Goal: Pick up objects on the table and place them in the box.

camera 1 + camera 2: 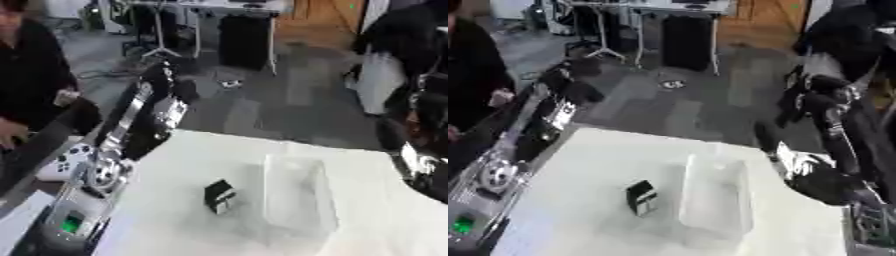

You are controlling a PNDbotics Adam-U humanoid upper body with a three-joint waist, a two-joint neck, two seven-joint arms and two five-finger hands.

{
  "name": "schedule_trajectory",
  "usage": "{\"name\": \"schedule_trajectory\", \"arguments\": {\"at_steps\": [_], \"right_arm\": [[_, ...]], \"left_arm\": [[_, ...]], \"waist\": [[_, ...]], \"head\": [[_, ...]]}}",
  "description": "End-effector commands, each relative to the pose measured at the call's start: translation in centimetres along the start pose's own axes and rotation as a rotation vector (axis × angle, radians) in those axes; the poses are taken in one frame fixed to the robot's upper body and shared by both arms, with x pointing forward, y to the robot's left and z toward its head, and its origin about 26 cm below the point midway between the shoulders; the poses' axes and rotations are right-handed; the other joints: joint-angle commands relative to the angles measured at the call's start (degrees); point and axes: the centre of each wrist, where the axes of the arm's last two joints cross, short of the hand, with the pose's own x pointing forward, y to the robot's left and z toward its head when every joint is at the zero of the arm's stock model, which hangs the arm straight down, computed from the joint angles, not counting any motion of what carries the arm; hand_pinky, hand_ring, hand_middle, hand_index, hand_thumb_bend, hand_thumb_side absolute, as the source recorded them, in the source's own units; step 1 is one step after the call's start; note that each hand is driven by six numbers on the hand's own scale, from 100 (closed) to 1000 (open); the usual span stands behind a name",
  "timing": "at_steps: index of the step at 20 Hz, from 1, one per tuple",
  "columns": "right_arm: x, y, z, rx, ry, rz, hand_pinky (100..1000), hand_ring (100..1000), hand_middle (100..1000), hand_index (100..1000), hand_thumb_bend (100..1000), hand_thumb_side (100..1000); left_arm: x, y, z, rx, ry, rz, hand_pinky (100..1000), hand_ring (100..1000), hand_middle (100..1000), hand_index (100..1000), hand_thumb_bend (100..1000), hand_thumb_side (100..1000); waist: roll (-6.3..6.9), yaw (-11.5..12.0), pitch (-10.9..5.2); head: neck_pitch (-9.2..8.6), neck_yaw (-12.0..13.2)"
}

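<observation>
A small black and white object (220, 196) stands on the white table (175, 220), just left of a clear plastic box (297, 197). My left arm rises from the lower left, and its hand (166, 80) is held high beyond the table's far left corner, well away from the object. My right arm comes in at the right edge. Its hand (795, 106) is raised past the table's far right side, above and behind the box. Both hands are blurred, and nothing shows in either one.
A white game controller (61, 165) lies on a side surface to the left of the table. A person in black sits at the far left. Beyond the table's far edge is grey floor.
</observation>
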Motion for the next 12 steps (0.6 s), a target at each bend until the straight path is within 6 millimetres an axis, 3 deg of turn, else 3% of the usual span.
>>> {"name": "schedule_trajectory", "arguments": {"at_steps": [1,12], "right_arm": [[0.33,-0.51,-0.39,-0.015,-0.018,0.008,100,372,476,405,396,1000],[0.19,-0.78,-0.24,-0.017,0.004,0.021,100,371,476,409,395,1000]], "left_arm": [[0.50,0.74,-0.47,0.000,-0.028,-0.028,603,595,829,796,128,885],[-0.07,0.91,-0.36,-0.010,-0.009,-0.110,622,603,832,783,126,896]], "waist": [[0.21,0.0,-0.50],[0.31,-0.2,-0.52]], "head": [[0.31,0.4],[0.81,0.0]]}}
